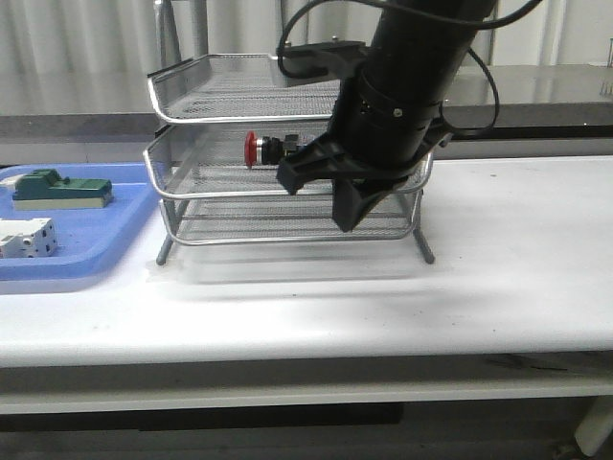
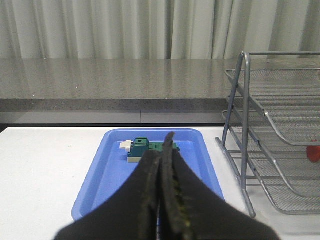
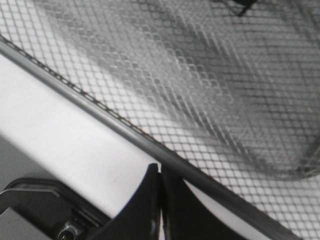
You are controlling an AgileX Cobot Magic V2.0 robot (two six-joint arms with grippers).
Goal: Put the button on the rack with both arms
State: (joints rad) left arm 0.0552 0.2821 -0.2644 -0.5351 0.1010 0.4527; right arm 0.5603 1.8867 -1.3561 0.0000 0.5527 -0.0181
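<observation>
Button (image 1: 266, 148) body behind the black collar hidden by the right arm (image 1: 402, 86) in the front view; only a red sliver at the frame edge in the left wrist view. Rack (image 1: 206, 182) right side covered by that arm. Rack mesh blurred in the right wrist view. White part (image 1: 24, 238) cut by the left edge.

The white table (image 1: 498, 278) carries the rack (image 1: 192, 206) and a blue tray (image 1: 96, 251).

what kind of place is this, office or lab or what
Probably a robot lab or test bench, not an office: a plain white table before a curtained wall, a wire-mesh rack holding a red button, and a blue tray of electrical parts.
</observation>
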